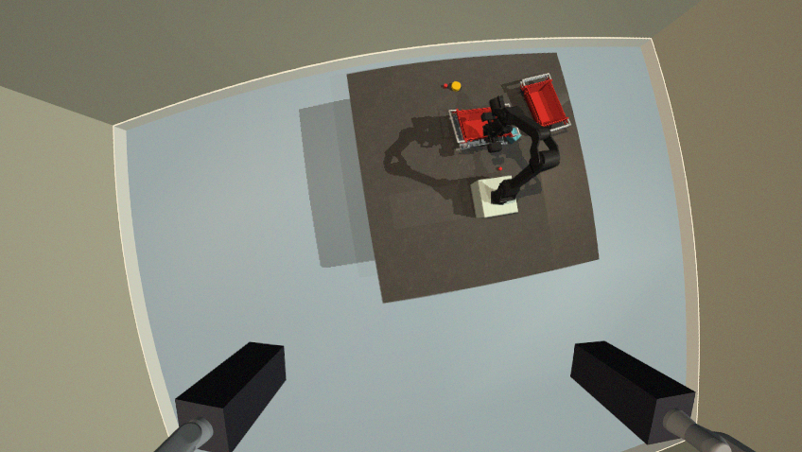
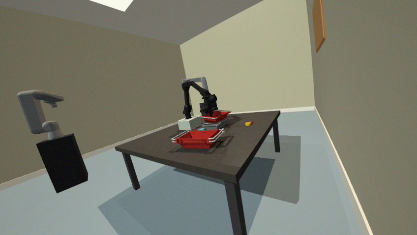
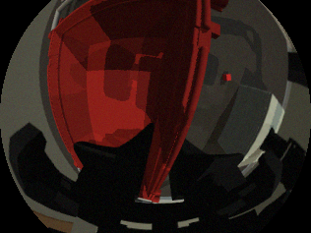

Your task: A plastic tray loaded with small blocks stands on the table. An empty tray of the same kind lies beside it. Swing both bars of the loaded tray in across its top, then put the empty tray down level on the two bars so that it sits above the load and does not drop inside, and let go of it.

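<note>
The red tray [image 1: 471, 124] [image 2: 216, 117] [image 3: 113, 97] is clamped at one side by the fingers [image 1: 495, 132] [image 2: 210, 113]; below them sits the grey tray [image 1: 470, 145] [image 2: 210, 127]. If released tilted or off the bars, it could drop inside.

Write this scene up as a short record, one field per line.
pincer: shut on the wall of the held red tray
held red tray: above the grey tray
grey tray: on the table
other red tray: on the table, not gripped
yellow piece: beside a small red piece
release: not yet done
</note>
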You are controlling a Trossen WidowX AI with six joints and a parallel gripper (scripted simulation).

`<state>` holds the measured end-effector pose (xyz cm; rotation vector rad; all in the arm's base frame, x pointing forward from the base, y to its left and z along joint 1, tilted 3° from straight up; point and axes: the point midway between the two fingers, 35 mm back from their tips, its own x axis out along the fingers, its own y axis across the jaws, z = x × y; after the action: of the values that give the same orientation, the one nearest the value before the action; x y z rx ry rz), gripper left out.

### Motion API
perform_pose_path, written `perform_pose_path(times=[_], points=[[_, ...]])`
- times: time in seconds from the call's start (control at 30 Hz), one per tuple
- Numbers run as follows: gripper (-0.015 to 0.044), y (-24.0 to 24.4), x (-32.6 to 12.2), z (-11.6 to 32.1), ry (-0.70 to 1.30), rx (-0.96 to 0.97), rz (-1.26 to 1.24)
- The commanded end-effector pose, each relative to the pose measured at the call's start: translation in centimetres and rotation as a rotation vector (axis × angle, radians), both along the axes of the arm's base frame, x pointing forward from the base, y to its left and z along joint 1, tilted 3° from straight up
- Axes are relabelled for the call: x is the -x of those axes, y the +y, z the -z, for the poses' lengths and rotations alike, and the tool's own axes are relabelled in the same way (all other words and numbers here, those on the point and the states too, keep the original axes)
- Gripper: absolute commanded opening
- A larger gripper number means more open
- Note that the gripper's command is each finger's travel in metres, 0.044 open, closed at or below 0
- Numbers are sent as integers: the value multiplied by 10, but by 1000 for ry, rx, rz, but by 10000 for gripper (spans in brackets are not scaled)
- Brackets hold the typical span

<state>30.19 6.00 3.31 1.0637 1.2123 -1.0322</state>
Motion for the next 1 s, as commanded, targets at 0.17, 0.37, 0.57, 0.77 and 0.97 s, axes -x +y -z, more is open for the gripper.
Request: perform_pose_path(times=[0.17,0.37,0.57,0.77,0.97], points=[[0,-1,4,9,16,4,-1],[0,-2,5,14,17,4,-1],[0,-2,5,17,17,4,-1],[0,-2,5,17,17,4,-1],[0,-2,5,17,17,4,-1]])
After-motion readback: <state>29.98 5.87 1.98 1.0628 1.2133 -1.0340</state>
